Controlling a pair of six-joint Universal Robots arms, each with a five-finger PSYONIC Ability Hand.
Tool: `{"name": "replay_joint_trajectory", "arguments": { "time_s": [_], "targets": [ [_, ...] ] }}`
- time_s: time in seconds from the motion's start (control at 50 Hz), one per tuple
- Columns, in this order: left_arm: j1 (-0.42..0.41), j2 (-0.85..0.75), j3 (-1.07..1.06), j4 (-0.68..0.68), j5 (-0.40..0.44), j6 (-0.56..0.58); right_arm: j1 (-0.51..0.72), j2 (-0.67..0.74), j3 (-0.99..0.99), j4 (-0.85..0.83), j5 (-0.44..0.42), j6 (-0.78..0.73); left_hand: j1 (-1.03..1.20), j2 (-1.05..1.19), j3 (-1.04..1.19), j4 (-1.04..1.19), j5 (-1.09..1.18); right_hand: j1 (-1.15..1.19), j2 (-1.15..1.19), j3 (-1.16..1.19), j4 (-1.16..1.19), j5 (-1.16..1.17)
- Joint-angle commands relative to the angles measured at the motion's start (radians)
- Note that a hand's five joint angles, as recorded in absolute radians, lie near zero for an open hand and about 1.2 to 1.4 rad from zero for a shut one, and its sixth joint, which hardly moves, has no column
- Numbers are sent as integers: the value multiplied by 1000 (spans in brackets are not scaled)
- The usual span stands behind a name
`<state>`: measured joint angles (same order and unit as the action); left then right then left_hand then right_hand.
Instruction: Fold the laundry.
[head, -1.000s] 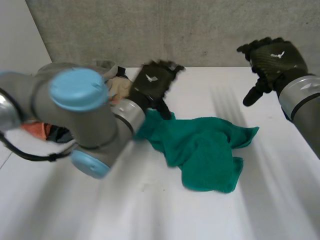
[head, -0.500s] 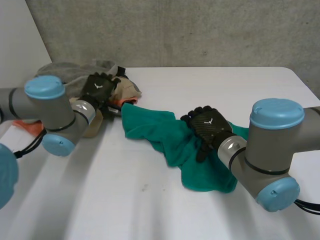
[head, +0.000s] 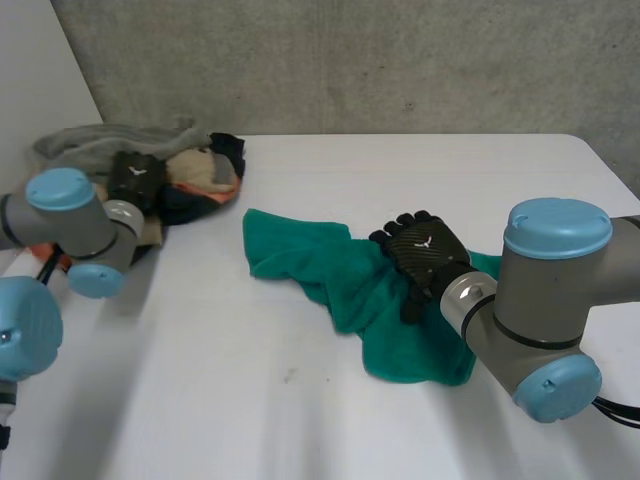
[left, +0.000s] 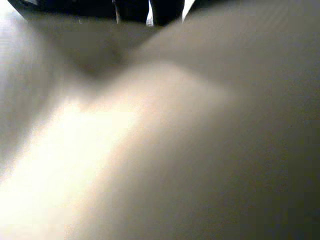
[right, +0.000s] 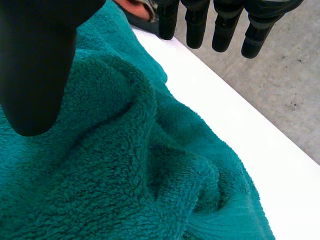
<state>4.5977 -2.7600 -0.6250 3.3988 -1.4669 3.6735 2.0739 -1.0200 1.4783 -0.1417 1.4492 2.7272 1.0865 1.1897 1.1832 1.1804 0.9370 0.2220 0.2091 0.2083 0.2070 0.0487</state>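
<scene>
Loosely rumpled teal fleece towel, right hand over its middle, fingers straight, left hand on clothes pile, grip unclear.

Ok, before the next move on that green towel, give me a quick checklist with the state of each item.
1. The green towel spread flat: not ok, it lies bunched and creased.
2. Towel wholly on the table: ok.
3. The right hand over the towel: ok, above its middle.
4. The right hand gripping cloth: not ok, fingers straight, nothing pinched.
5. The left hand at the towel: not ok, it is on the clothes pile, apart from the towel.
6. The left hand holding anything: cannot tell.
</scene>
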Motion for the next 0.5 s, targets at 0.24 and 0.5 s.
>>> {"name": "replay_joint_trajectory", "arguments": {
  "time_s": [0.24, 0.5],
  "targets": [
    [-43, 239, -295, 20, -95, 86, -1, -49, -10, 11, 11, -10, -912, -1015, -1009, -1006, -937, -47, -35, -34, -32, -49],
    [-203, 621, -616, 4, -79, -62, -89, -232, -59, 266, 10, -35, -902, -1006, -999, -996, -927, -47, -35, -34, -32, -49]
  ]
}}
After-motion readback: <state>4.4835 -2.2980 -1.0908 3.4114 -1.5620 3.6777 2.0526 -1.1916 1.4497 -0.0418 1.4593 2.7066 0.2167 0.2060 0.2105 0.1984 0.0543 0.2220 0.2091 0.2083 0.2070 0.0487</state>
